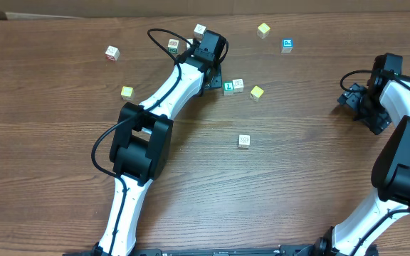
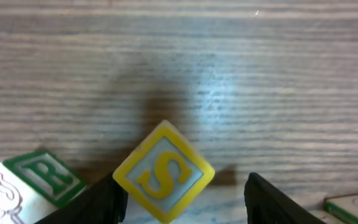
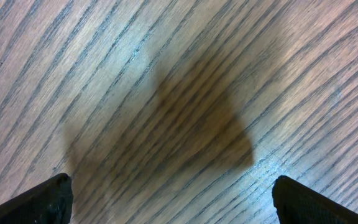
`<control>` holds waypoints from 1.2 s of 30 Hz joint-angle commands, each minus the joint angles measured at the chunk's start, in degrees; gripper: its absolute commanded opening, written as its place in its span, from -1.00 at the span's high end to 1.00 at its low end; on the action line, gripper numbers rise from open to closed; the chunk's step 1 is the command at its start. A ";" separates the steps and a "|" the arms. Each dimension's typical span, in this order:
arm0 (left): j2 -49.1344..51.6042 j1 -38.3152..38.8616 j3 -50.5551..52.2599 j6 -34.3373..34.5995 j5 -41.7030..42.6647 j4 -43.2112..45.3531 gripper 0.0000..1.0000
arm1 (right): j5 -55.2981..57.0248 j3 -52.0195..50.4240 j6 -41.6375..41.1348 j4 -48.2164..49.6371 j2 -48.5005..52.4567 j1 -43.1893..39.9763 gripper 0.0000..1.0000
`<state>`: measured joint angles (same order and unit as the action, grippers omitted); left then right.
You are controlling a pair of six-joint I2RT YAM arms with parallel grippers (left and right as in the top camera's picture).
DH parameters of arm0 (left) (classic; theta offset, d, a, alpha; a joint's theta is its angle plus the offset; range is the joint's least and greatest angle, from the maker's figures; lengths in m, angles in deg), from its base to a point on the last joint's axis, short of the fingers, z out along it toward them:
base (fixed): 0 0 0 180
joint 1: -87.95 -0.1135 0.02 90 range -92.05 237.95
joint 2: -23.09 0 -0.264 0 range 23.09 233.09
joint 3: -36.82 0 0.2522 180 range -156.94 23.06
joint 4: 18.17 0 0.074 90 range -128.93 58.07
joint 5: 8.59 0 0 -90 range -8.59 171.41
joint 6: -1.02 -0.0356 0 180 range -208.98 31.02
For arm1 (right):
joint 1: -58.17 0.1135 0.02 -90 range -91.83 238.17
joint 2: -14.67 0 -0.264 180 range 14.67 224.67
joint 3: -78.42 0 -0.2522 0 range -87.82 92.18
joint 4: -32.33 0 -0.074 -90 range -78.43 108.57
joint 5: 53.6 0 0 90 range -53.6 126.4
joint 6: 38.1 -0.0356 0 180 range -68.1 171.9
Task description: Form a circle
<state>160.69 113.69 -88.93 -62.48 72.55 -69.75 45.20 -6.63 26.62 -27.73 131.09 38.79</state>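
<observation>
Left wrist: left fingers (image 2: pixel 98 205), R cube (image 2: pixel 39 180) and green-edged block (image 2: pixel 353 208) cropped by frame edges. Overhead: white cube (image 1: pixel 244 141) print too small to read.

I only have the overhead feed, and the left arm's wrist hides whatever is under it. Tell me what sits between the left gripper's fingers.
Observer: In the left wrist view, a yellow-framed S cube sits between the fingers of the left gripper, turned corner-on to the camera.
Operator: Say whether it is clamped.
Observer: It is not. One finger looks to be against the cube, but bare table shows between the cube and the other finger, so the jaws are open.
</observation>
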 commanded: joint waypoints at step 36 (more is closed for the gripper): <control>0.76 -0.33 0.39 -1.20 -3.58 3.30 0.19 | 0.17 -0.22 -0.20 0.20 -1.55 0.09 -1.00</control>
<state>160.69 113.69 -88.93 -62.61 69.99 -66.38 45.22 -6.63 26.62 -27.71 131.09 38.79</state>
